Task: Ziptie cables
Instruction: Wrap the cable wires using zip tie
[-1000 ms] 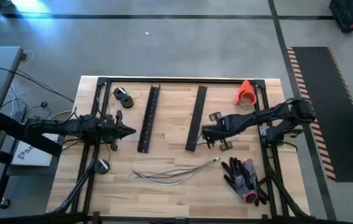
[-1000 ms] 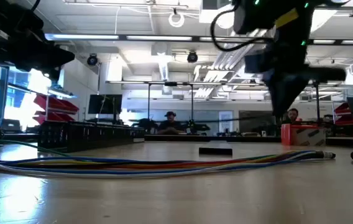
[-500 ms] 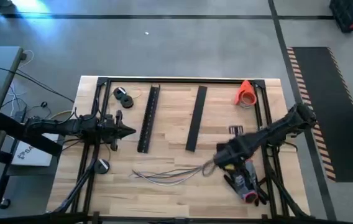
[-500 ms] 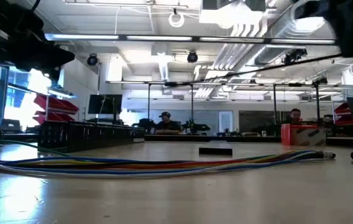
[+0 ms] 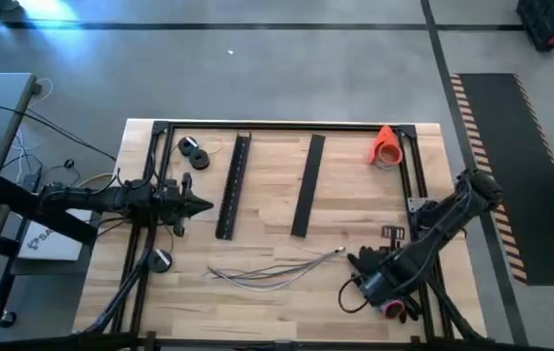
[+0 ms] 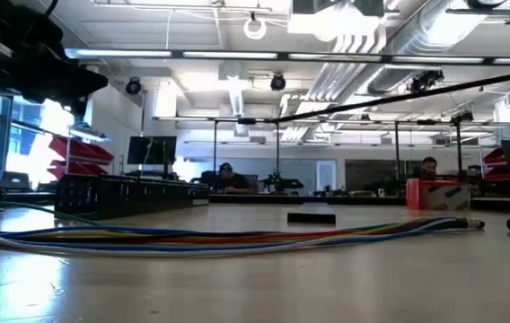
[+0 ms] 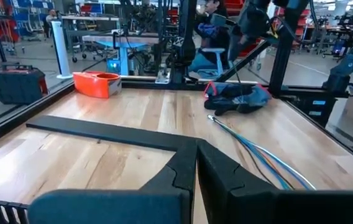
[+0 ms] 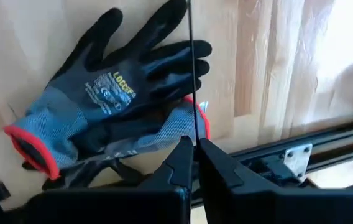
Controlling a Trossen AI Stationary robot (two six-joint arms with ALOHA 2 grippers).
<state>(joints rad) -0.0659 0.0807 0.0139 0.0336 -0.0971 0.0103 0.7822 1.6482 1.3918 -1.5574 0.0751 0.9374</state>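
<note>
The cables [image 5: 275, 269] lie lengthwise along the worktop's [image 5: 257, 234] near edge. Right hand [image 8: 196, 147] clenched on a zip tie [image 8: 191, 68]; left hand [image 7: 196, 163] clenched, empty.

We are seeing two long flat black bars [image 5: 233, 186] [image 5: 307, 185] lying side by side on the pale wooden counter [image 5: 267, 302], an orange tape roll [image 5: 386, 146] near a corner, and grey-and-black work gloves [image 8: 123, 102] near the frame.

Legible marking: the work glove [image 8: 111, 99] lying palm-side down on the desk [image 8: 270, 56] carries small white printing on its grey back. It appears to read "LOGGE"; the remaining characters are not readable.
</note>
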